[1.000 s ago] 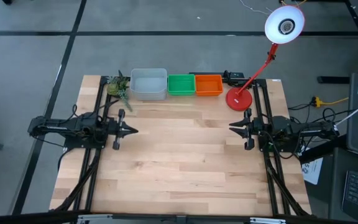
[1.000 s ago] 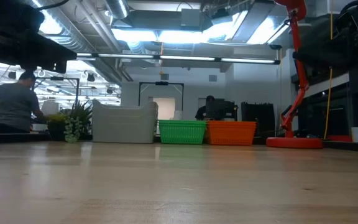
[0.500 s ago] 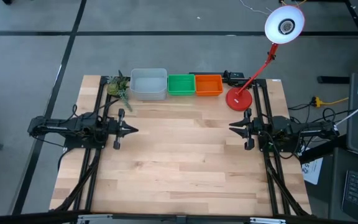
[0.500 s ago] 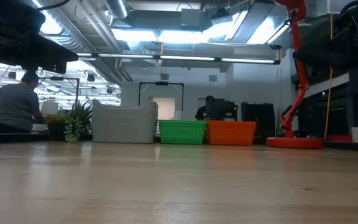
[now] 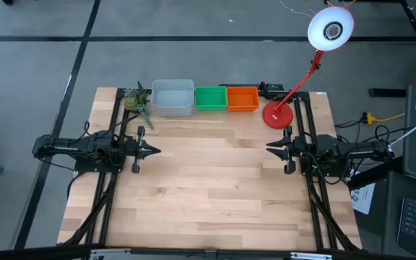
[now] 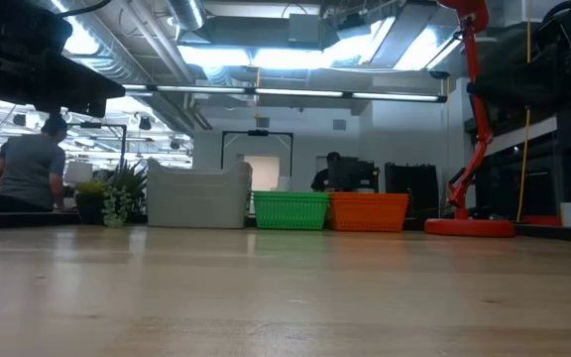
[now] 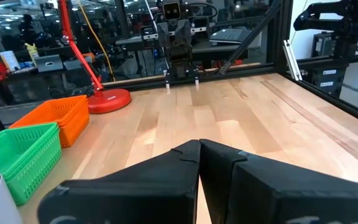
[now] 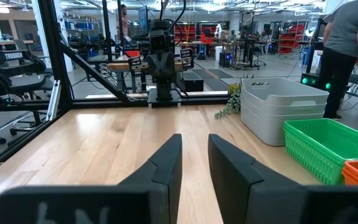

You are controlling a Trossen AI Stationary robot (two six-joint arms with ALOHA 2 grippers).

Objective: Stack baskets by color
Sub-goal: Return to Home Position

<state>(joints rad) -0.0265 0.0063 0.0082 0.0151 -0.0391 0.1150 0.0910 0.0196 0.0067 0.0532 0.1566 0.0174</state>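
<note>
Both my arms sit out at mid-frame in the high view. My left gripper [image 5: 152, 151] is at the left, fingers pressed together and empty. My right gripper [image 5: 270, 148] faces it from the right, fingers slightly apart, holding nothing. Along the table's [image 5: 208, 195] upper edge the baskets line up side by side: grey baskets [image 5: 172, 97], green baskets [image 5: 210, 98], orange baskets [image 5: 242, 98]. The red lamp base [image 5: 277, 115] stands just right of the orange.
</note>
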